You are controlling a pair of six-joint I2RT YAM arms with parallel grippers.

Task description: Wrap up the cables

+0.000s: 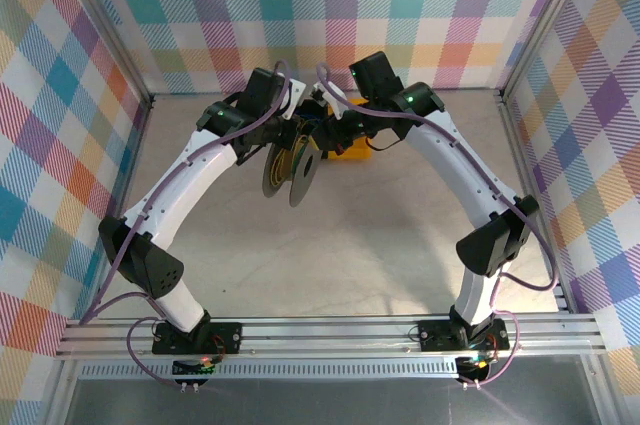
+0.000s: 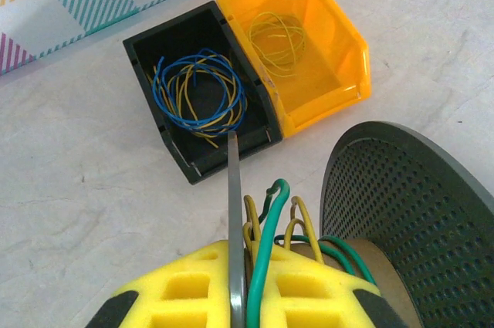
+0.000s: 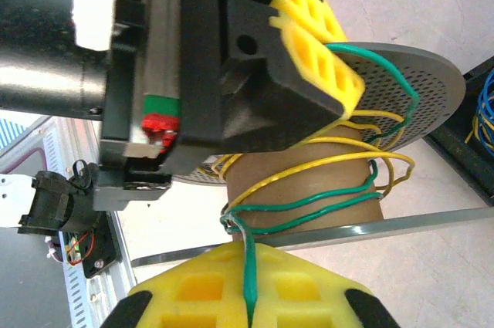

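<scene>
The grey spool stands on edge between both arms. My left gripper is shut on one thin grey flange, and the teal-green cable also runs between its yellow pads. The brown core carries loops of green cable and yellow cable. My right gripper, just below the core, is shut on the teal-green cable. From above, the left gripper and right gripper meet at the spool's far side.
A black bin holds blue and yellow coils. A yellow bin beside it holds a yellow-green coil. Both bins sit just behind the spool. Checkered walls enclose the table on three sides.
</scene>
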